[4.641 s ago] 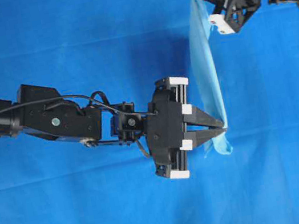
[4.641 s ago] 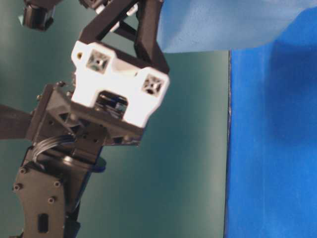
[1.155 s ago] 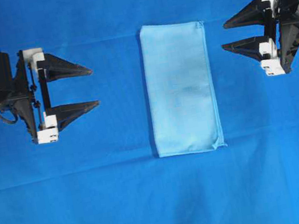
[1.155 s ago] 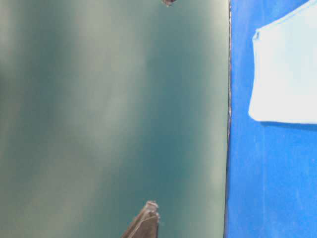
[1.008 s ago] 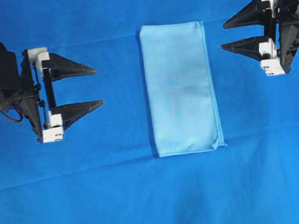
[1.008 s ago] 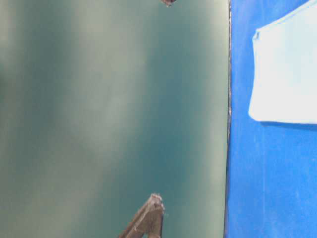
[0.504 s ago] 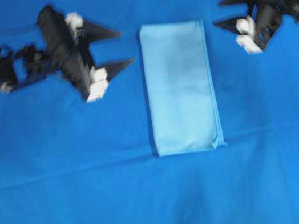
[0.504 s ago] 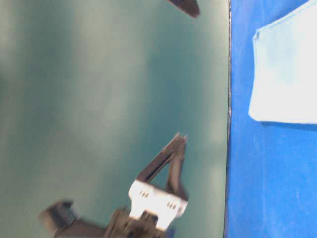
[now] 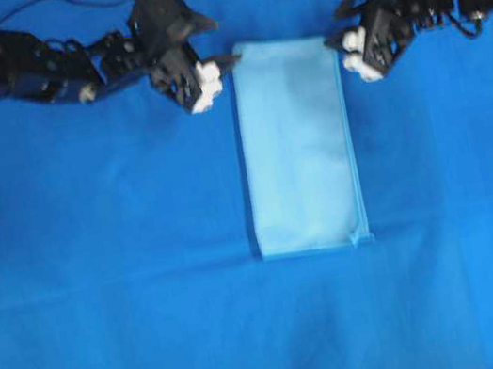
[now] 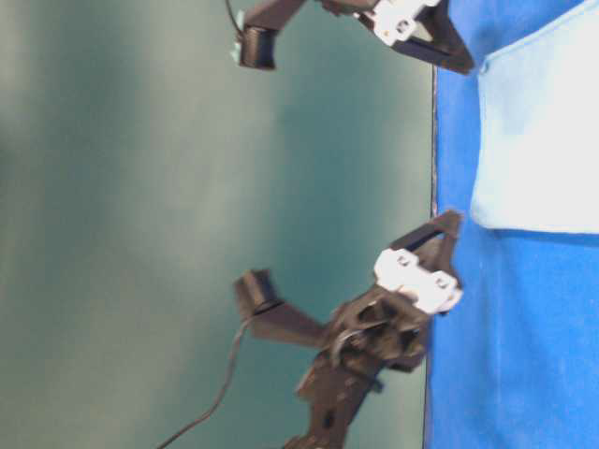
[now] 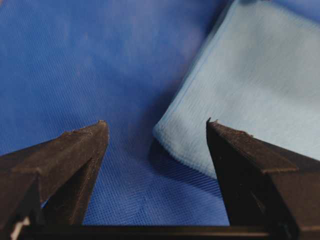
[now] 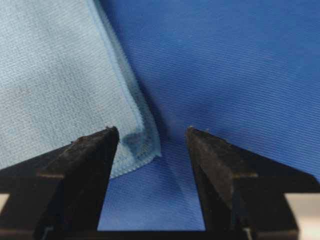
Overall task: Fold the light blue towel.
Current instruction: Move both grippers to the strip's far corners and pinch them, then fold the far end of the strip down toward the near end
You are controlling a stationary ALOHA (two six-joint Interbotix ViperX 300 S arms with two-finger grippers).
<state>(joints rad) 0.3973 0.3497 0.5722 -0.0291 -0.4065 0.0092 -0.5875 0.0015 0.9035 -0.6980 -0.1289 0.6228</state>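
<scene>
risk at left claw (image 11: 152,131): open wide, holding nothing, straddling the far left corner of the light blue towel (image 9: 296,142); could pinch the blue cover (image 9: 158,334) together with the corner, or take only the top layer of the fold.
risk at right claw (image 12: 150,137): also open and empty, over the other top corner; uneven closing could skew the next fold.
towel place: flat on the surface, folded in half, a long strip in the middle.
change: one second ago both claws well apart from the towel, at its sides; now at its two far corners.
</scene>
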